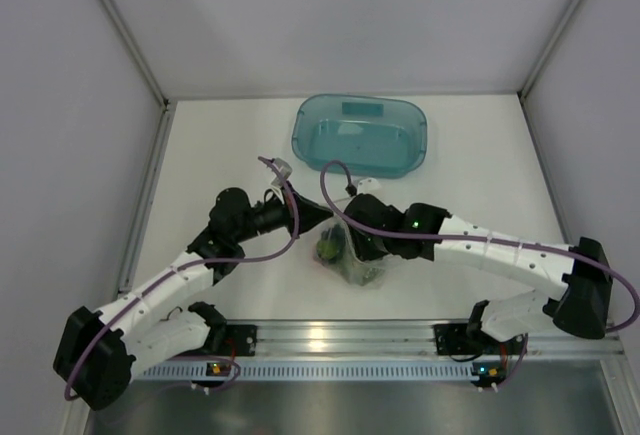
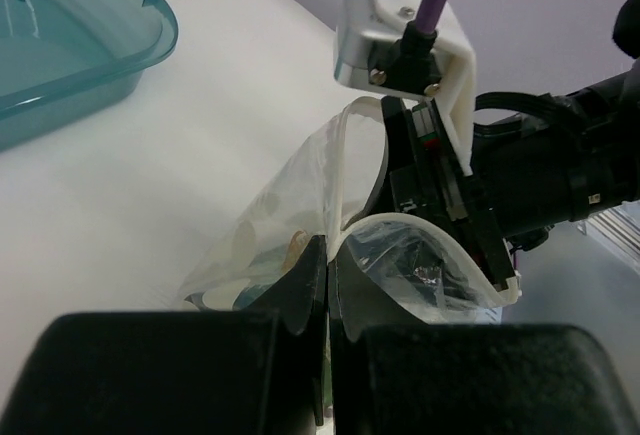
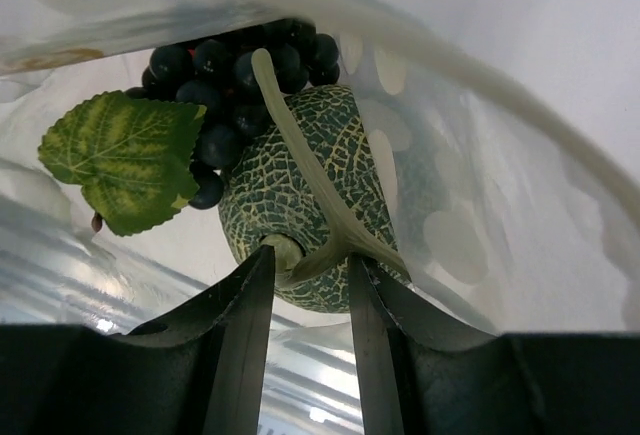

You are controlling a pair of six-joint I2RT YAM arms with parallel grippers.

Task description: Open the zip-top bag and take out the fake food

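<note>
The clear zip-top bag (image 1: 352, 260) lies at the table's middle with its mouth held open. My left gripper (image 2: 330, 250) is shut on one lip of the bag's mouth (image 2: 300, 185); in the top view it (image 1: 318, 219) sits at the bag's left. My right gripper (image 3: 310, 265) reaches inside the bag, its fingers closing on the pale stem of the olive-green netted ball (image 3: 300, 185). The dark grape bunch (image 3: 230, 75) with its green leaf (image 3: 125, 155) lies behind the ball. The red fruit is hidden. The green ball also shows in the top view (image 1: 328, 248).
A teal translucent tray (image 1: 300, 140) stands at the back centre, also in the left wrist view (image 2: 90, 65). The right arm's wrist and camera mount (image 2: 400, 35) sit close in front of my left gripper. Grey walls enclose the table on three sides.
</note>
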